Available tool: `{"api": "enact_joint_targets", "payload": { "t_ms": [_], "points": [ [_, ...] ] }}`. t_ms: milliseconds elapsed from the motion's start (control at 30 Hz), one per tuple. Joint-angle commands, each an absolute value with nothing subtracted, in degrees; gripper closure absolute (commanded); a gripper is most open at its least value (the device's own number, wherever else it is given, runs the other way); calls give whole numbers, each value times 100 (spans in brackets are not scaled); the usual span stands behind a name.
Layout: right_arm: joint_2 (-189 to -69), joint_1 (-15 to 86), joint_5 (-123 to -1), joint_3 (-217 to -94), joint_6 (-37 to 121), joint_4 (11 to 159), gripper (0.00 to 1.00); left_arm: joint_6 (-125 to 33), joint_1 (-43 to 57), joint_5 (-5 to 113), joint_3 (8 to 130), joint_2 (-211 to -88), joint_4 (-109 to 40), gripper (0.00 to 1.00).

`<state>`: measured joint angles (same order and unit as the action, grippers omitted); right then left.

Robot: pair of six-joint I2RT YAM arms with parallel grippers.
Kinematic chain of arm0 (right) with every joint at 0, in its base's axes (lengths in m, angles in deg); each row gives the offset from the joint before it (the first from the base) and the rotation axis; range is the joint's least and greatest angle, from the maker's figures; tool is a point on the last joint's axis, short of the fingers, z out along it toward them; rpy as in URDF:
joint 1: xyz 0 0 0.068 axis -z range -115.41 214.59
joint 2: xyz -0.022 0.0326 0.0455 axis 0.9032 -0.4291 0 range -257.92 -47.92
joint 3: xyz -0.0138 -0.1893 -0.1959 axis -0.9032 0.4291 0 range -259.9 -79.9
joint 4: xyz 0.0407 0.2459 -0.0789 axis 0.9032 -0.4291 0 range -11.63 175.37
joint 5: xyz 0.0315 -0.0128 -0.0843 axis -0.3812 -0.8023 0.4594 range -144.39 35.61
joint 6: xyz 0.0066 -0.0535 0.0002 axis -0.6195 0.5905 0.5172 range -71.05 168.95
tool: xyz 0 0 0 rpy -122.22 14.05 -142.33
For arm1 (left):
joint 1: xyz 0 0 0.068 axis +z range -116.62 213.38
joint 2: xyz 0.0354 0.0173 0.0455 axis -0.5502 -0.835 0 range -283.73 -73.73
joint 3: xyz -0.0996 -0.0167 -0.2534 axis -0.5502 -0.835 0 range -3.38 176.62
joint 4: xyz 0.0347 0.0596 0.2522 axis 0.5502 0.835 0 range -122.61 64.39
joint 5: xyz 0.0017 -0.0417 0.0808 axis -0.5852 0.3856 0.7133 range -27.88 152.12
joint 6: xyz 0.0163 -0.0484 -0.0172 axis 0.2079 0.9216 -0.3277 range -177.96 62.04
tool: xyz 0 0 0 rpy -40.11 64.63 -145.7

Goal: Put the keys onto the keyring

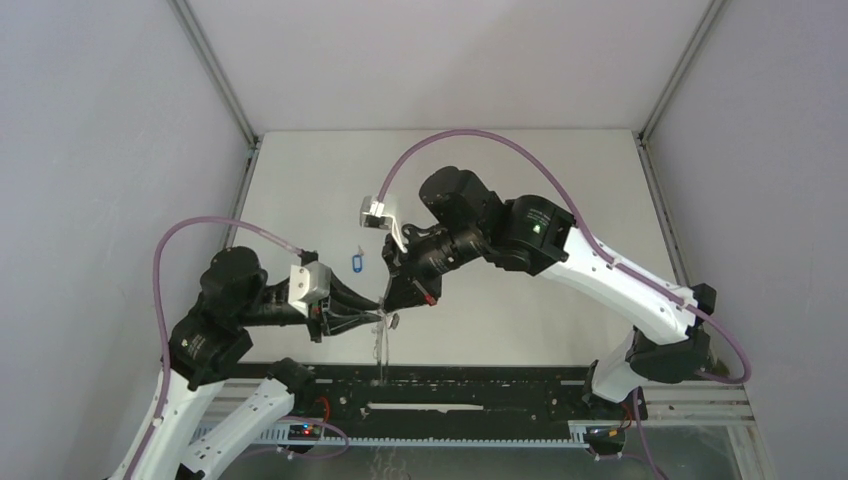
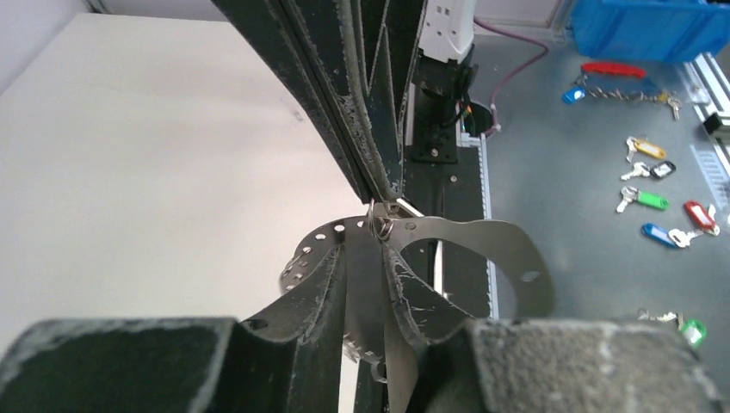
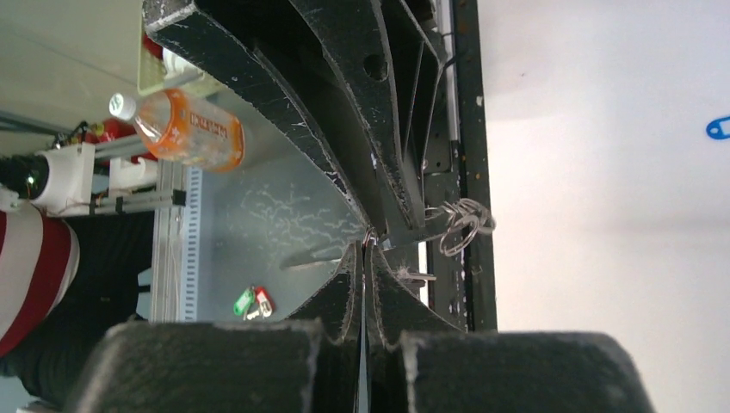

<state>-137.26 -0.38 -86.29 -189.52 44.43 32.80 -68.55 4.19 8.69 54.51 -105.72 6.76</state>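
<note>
My left gripper [image 1: 376, 320] is shut on the keyring [image 2: 495, 237], a flat grey loop with a row of holes, and holds it upright above the table's near edge. The keyring hangs as a thin line in the top view [image 1: 382, 348]. My right gripper [image 1: 398, 303] is shut and meets the keyring's edge from above, at a small ring [image 2: 381, 225]. More small rings [image 3: 462, 225] hang beside its tips. A short silver blade [image 3: 415, 275] sticks out beside its finger; the black head is hidden. The blue key [image 1: 357, 260] lies flat on the table, also in the right wrist view [image 3: 718, 127].
A black rail [image 1: 470, 385] runs along the table's near edge under the grippers. Grey walls [image 1: 100, 150] close in the left and right sides. Off the table lie several spare coloured keys [image 2: 654, 200], a blue bin [image 2: 650, 26] and an orange bottle [image 3: 185, 129].
</note>
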Motion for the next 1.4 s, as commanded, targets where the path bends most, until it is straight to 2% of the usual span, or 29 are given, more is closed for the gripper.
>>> {"api": "enact_joint_targets", "payload": {
  "t_ms": [0,500,600,667,867,900,1000,1067,1167,1267,1367],
  "points": [
    [-13961,-162,-8712,-19548,4850,2632,100,-7342,394,508,5751,-10628,1095,76],
    [-14780,-379,-8740,-20671,5200,1957,100,-7094,394,83,5692,-10655,1140,84],
    [-14874,-401,-8744,-20810,5236,1858,100,-7090,394,23,5696,-10648,1141,90],
    [-14905,-412,-8739,-20861,5254,1828,100,-7163,394,33,5696,-10641,1191,98],
    [-14916,-414,-8736,-20884,5245,1883,100,-7311,394,90,5715,-10650,1338,100],
    [-14889,-408,-8701,-20866,5197,1940,98,-7247,394,114,5722,-10653,1286,100],
    [-14551,-352,-8663,-20439,4964,2474,79,-6792,396,391,5667,-10583,808,100],
    [-14044,-260,-8618,-19765,4607,3274,62,-6429,394,604,5549,-10445,382,100],
    [-13154,16,-8546,-18503,3969,4695,46,-5688,394,986,5229,-10157,-442,100],
    [-12225,216,-8266,-17207,3442,5953,39,-5245,395,1240,5011,-9946,-922,100],
    [-11675,261,-8030,-16383,3208,6811,39,-5144,394,1232,5002,-9920,-1050,100]
  ]
}}
